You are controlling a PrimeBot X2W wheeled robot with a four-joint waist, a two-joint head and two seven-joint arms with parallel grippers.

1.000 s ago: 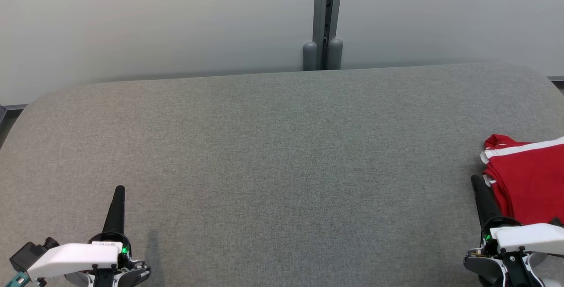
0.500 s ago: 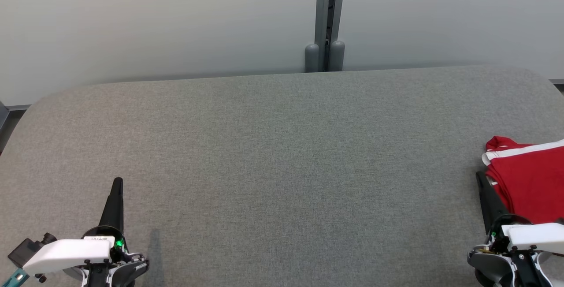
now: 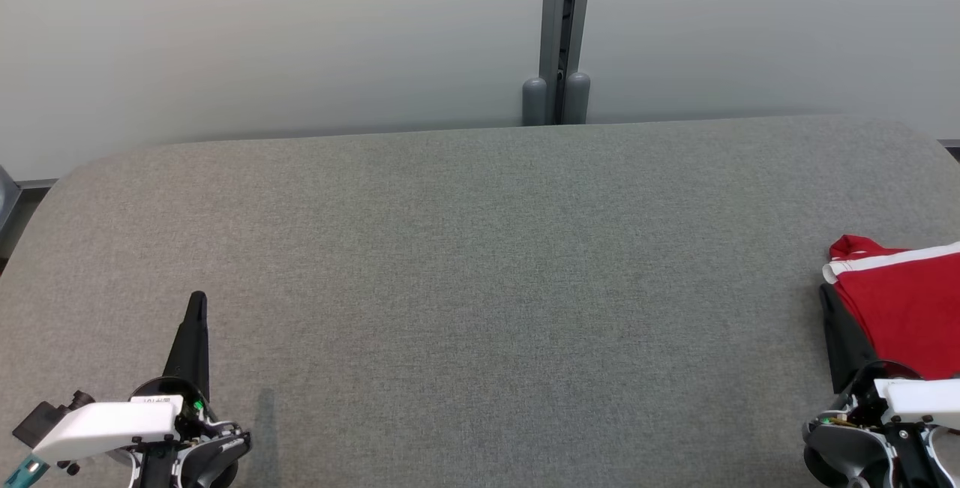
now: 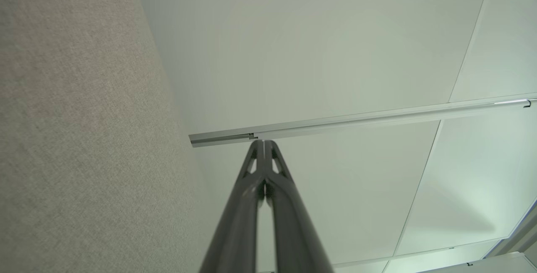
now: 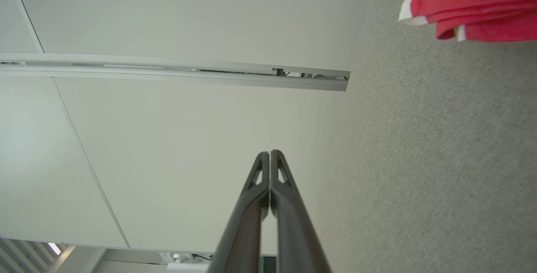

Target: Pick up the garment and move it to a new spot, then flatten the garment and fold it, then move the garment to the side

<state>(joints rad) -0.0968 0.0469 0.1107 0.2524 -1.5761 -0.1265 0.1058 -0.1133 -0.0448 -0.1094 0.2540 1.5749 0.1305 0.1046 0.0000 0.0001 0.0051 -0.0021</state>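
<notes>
A folded red garment (image 3: 904, 312) with a white stripe lies at the right edge of the grey fabric table (image 3: 480, 263); its stacked folded edges also appear in the right wrist view, garment (image 5: 474, 6). My right gripper (image 3: 827, 294) hovers just left of it, shut and empty, fingertips pressed together (image 5: 269, 154). My left gripper (image 3: 197, 299) is at the lower left, far from the garment, shut with nothing in it (image 4: 263, 143).
A pale wall with a grey vertical post (image 3: 559, 34) rises behind the table's far edge. The table's rounded left corner (image 3: 67, 173) drops off to the floor. The wide middle of the table is bare grey fabric.
Both grippers have risen a little. The whole picture shifted slightly, so the camera moved. The garment lies as before.
</notes>
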